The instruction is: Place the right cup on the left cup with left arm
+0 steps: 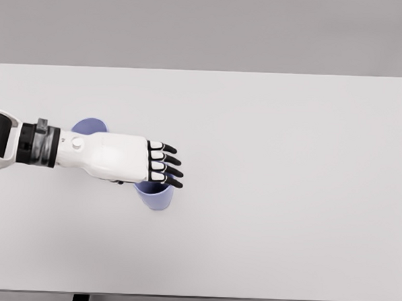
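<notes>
Table (285,193): right cup (156,195) under left fingers (166,164).

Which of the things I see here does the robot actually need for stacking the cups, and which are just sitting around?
Needed for the job:
- left hand, fingers stretched over the right cup
- right cup, purple, partly under the hand
- left cup, purple, partly hidden behind the forearm

Just there:
- white table

A bare simulated test space: one plain white table (285,193) against a featureless grey backdrop (205,28) at twelve o'clock.
</notes>
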